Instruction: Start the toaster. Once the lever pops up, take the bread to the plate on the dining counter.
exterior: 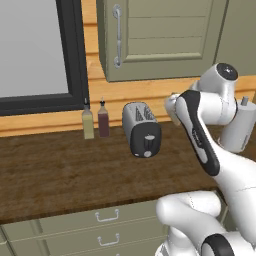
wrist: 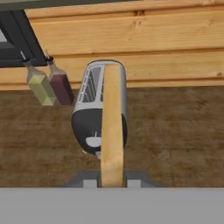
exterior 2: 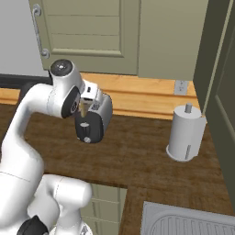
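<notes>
**Bread clear of the toaster, plate run still ahead**

Bread point(wrist: 112, 127), a thin tan slice seen edge-on in the hand view, stands pinched between the fingertips of the claw point(wrist: 112, 181), which is clenched on its lower end. The slice hangs in front of the toaster point(exterior: 142, 129), a silver-grey box with a black knobbed end, resting on the brown wood worktop point(exterior: 55, 175) beside two small bottles point(exterior: 95, 120). By the look of it, the toasting is done and the carry is in hand. The next move, as judged here, calls for lifting away without knocking the toaster, then turning the base toward the dining counter and its plate. From the base cameras the white arm covers the claw and most of the slice; in the right base view a tan sliver shows point(exterior 2: 83, 108). A paper-towel roll point(exterior 2: 185, 133) stands well apart.
</notes>
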